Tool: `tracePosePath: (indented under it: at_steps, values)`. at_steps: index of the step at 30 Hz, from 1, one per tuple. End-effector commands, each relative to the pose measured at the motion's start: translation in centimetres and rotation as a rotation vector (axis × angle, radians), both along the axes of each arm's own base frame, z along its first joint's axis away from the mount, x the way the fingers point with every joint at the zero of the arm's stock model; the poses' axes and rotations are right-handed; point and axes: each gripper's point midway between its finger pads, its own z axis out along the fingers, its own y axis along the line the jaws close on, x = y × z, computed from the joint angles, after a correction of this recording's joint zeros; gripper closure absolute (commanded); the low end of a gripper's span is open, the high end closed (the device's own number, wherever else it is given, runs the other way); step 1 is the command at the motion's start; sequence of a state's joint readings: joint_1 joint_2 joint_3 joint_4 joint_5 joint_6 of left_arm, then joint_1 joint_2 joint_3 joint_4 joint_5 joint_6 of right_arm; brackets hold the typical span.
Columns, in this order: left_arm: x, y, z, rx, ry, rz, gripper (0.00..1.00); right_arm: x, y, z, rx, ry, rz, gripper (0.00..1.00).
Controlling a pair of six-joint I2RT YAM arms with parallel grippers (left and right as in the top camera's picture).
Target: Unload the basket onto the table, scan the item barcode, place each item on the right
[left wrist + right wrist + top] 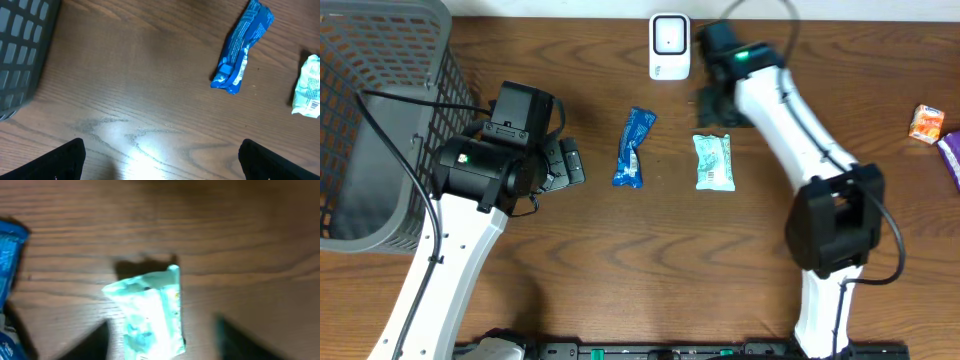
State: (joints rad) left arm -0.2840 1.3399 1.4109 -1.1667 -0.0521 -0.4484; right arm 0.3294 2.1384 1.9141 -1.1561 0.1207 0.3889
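A pale green packet (713, 162) lies flat on the wooden table, just below the white barcode scanner (669, 45) that stands at the back edge. My right gripper (716, 106) hovers between scanner and packet. In the right wrist view its blurred fingers (92, 342) stand apart on either side of the green packet (150, 315), with a gap on each side; the right gripper (161, 326) is open. A blue packet (634, 148) lies left of the green one. My left gripper (568, 162) sits left of the blue packet (242, 47), and the left gripper (161, 152) is open over bare wood.
A grey mesh basket (380, 130) fills the far left and shows as a corner of the basket (22, 50) in the left wrist view. An orange packet (927, 123) and a purple item (952, 158) lie at the right edge.
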Motion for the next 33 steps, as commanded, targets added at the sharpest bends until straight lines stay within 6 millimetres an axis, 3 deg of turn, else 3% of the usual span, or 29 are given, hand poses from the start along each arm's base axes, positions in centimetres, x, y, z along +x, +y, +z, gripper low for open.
tracePosePath:
  at_steps: [1, 6, 14, 19, 28, 33]
  values:
    - [0.1, 0.3, -0.2, 0.011, 0.007, 0.017, 0.02, -2.2, 1.3, -2.1, 0.206, 0.136, 0.040, 0.99]
    - [0.0, 0.3, -0.2, 0.010, 0.007, 0.017, 0.02, -4.2, 0.7, -5.3, 0.223, 0.213, 0.036, 0.99]
    - [0.1, 0.3, -0.2, 0.010, 0.006, 0.017, 0.02, -6.1, 1.6, -9.1, 0.212, 0.236, 0.065, 0.99]
    - [0.1, 0.3, -0.2, 0.011, 0.007, 0.017, 0.02, -5.9, 1.7, -8.4, 0.221, 0.233, 0.034, 0.99]
    - [0.1, 0.3, -0.2, 0.011, 0.007, 0.017, 0.02, -4.7, 1.8, -3.9, 0.209, 0.219, 0.073, 0.99]
    - [0.0, 0.3, -0.2, 0.010, 0.006, 0.017, 0.02, -6.2, 1.5, -4.6, 0.194, 0.277, 0.068, 0.99]
